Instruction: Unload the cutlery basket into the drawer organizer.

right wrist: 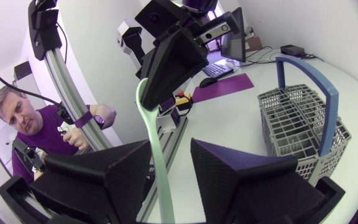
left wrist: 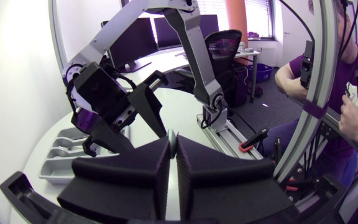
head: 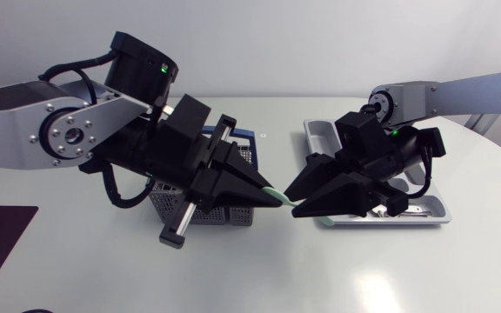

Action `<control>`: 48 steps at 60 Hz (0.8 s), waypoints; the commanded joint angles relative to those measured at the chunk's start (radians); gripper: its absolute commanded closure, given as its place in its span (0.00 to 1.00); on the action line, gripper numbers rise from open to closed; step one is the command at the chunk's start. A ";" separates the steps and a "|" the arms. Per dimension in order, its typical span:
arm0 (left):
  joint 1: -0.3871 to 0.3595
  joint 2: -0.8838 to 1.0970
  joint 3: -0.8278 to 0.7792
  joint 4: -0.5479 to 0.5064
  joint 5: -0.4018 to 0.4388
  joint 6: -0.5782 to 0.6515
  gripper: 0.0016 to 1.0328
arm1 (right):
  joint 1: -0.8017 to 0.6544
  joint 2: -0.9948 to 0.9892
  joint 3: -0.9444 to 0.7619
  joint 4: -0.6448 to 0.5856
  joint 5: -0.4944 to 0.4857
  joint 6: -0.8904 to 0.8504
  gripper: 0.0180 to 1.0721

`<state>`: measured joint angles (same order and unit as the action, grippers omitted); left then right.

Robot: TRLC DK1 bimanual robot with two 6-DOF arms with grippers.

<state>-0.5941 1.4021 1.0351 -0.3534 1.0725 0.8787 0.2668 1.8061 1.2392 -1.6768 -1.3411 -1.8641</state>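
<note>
Head view shows a mid-air handover, so you are partway through one piece rather than near the end. Your left gripper (head: 266,189) is pressed together on a pale green utensil (head: 277,196), pinching it near one end and holding it above the tabletop, clear of the cutlery basket (head: 220,213) that sits beneath that arm. Your right gripper (head: 292,203) is spread, with the utensil's handle running between its fingers; in the right wrist view it does not look gripped from both sides. The drawer organizer (head: 320,129) lies under and behind your right gripper. What it already holds is hard to make out, and the left arm hides most of the basket's inside. By my reading, the closing, the release and the placing are not yet done.
</note>
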 commanded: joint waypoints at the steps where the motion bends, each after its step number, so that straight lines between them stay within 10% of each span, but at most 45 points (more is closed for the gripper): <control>1: -0.021 0.021 -0.007 -0.001 -0.008 0.057 0.97 | 0.015 -0.025 -0.023 -0.235 -0.003 -0.040 0.56; 48: -0.061 0.003 -0.041 -0.087 -0.111 0.240 0.97 | 0.032 -0.004 -0.076 -0.204 0.054 -0.093 0.91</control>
<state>-0.6453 1.4036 1.0206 -0.4274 0.9665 1.0782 0.2893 1.7966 1.1957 -1.6764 -1.2926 -1.9030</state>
